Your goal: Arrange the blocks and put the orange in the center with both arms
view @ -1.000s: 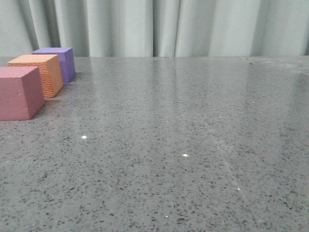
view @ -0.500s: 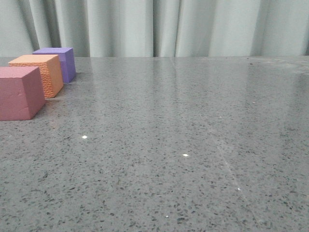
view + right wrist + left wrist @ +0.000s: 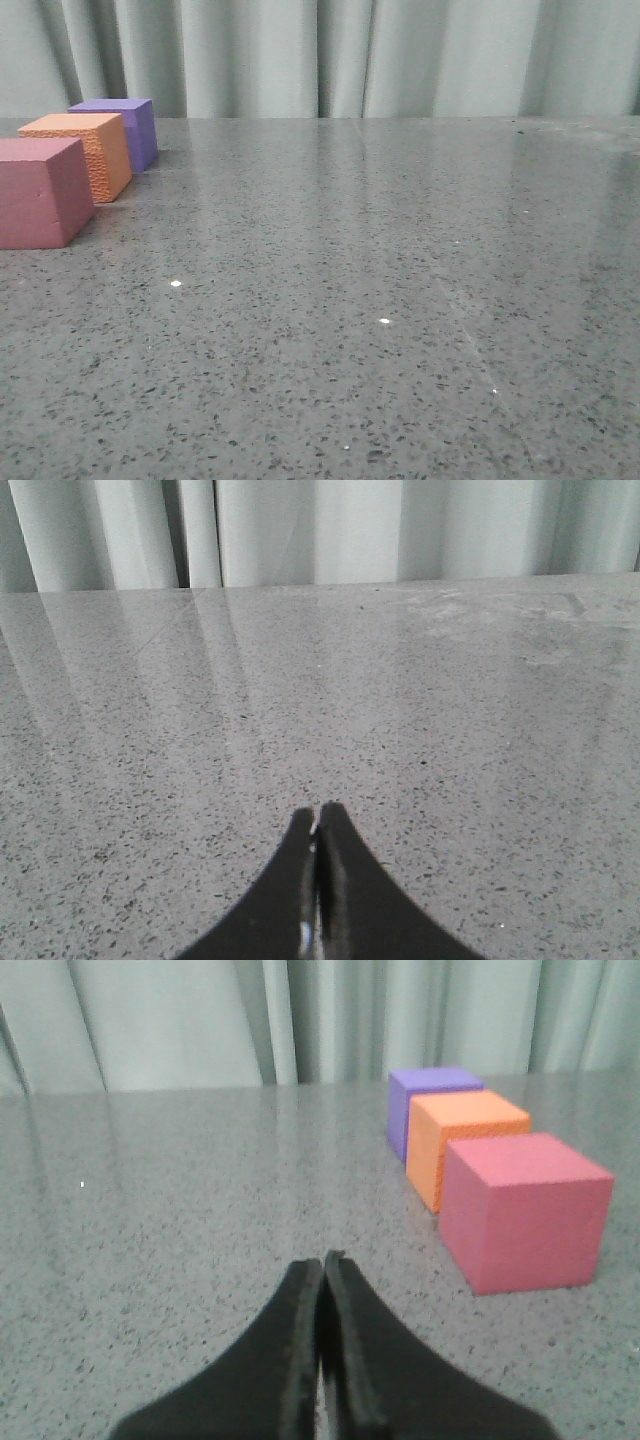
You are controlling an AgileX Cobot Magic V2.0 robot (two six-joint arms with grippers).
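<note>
Three foam cubes stand in a row at the table's far left. The pinkish-red block [image 3: 38,192] is nearest, the rough orange block [image 3: 82,152] sits in the middle, and the purple block [image 3: 125,128] is farthest. The left wrist view shows the same row: pinkish-red block [image 3: 522,1210], orange block [image 3: 462,1140], purple block [image 3: 430,1100]. My left gripper [image 3: 322,1260] is shut and holds nothing, low over the table, apart from the pinkish-red block. My right gripper [image 3: 317,810] is shut on nothing over bare table. Neither gripper appears in the front view.
The speckled grey tabletop [image 3: 380,300] runs back to a pale curtain [image 3: 330,55] along its far edge.
</note>
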